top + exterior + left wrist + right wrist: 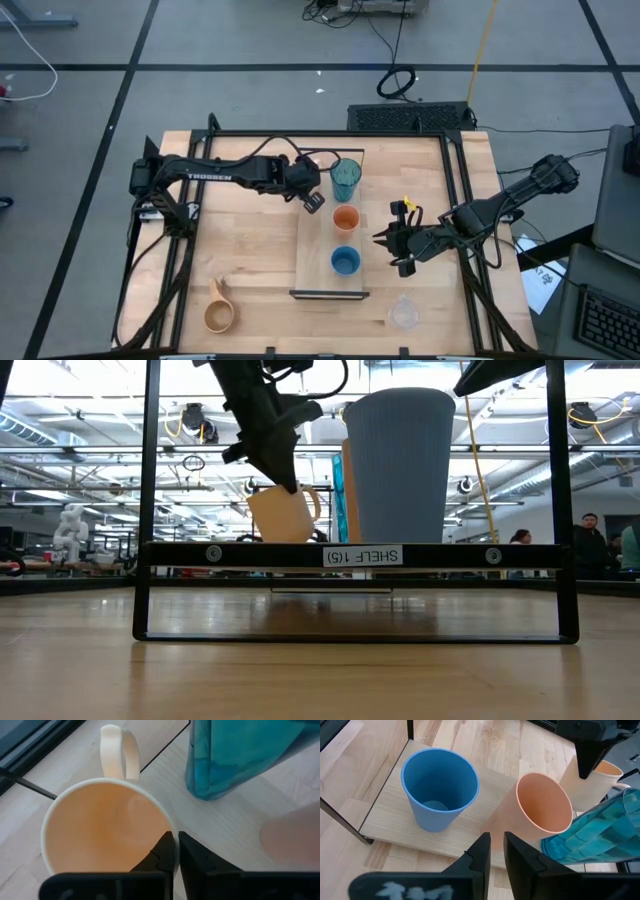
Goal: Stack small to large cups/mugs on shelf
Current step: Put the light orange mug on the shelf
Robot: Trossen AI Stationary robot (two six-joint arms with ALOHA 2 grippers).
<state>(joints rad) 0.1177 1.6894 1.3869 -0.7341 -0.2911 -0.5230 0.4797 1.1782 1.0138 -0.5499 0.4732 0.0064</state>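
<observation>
Progress looks to be past the midpoint: 3 of the 6 vessels already stand on the shelf (318, 262), and a 4th is being brought to it. The left gripper (314, 201) has its fingers pinched on the rim of the orange handled mug (105, 827), one finger inside and one outside, holding the mug at the shelf's edge. In the low view the mug hangs tilted, and I cannot tell whether its base touches the board. Just beside this gripper stands the tall teal translucent tumbler (345, 179), and next along the shelf after it sits the small orange cup (345, 218), then the blue cup (345, 261).

The right gripper (390, 238) waits close beside the shelf, facing the small orange cup and the blue cup, its fingers nearly closed on nothing.

Still off the shelf, well apart from both grippers, are the tan wooden handled mug (219, 315) and the clear cup (404, 313) on the tabletop (250, 250). Placing those 2, and probably settling the size order, appears to remain.
</observation>
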